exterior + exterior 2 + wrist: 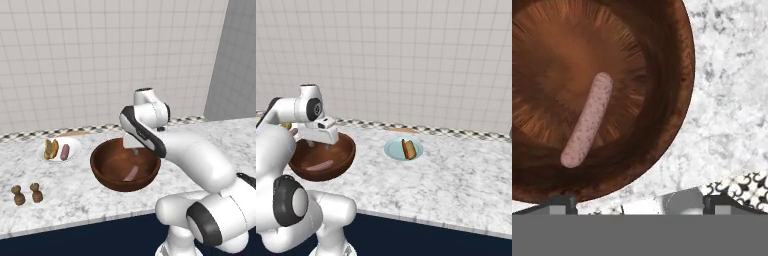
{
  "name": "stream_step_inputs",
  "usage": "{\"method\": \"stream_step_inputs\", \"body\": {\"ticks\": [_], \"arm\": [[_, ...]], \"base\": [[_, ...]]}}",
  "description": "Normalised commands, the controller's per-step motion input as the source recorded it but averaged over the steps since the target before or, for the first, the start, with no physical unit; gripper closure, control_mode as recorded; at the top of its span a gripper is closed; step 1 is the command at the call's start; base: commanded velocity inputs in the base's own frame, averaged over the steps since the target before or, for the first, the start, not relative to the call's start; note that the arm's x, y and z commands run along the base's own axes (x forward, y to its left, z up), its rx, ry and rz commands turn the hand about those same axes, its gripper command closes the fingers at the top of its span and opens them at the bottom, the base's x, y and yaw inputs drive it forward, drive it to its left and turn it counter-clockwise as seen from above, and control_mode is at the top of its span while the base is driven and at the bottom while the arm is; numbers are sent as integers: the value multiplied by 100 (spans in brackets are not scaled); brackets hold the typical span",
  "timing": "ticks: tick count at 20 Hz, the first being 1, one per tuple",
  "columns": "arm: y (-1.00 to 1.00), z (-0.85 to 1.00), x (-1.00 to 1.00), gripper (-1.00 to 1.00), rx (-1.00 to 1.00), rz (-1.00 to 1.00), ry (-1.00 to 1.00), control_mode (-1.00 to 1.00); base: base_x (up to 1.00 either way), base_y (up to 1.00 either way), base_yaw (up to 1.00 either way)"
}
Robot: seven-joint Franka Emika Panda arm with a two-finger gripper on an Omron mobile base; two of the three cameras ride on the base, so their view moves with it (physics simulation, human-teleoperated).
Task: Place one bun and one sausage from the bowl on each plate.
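The dark reddish-brown wooden bowl (102,167) (343,152) (662,65) sits mid-counter with one pinkish sausage (131,174) (321,165) (588,120) lying in it. My gripper (134,151) (319,144) (639,202) hangs open just above the bowl's far rim, nothing between its fingertips (562,201). The white plate (73,144) to the left holds a bun (50,149) and a sausage (65,152). On the pale blue-teal plate (393,149) to the right lies a bun (409,149) alone.
Two small brown shakers (27,194) stand near the counter's front left. A flat brown board (75,133) (403,130) lies against the tiled back wall. A grey side wall (235,60) closes the right end. Bare marble stretches right of the teal plate (466,170).
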Motion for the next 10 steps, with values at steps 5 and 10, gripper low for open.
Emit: {"method": "stream_step_inputs", "body": {"ticks": [5, 10], "arm": [[36, -64, 15, -100, 0, -10, 0, -100], [3, -62, 1, -100, 0, -1, 0, -100]], "base": [[0, 0, 0], [0, 0, 0]]}}
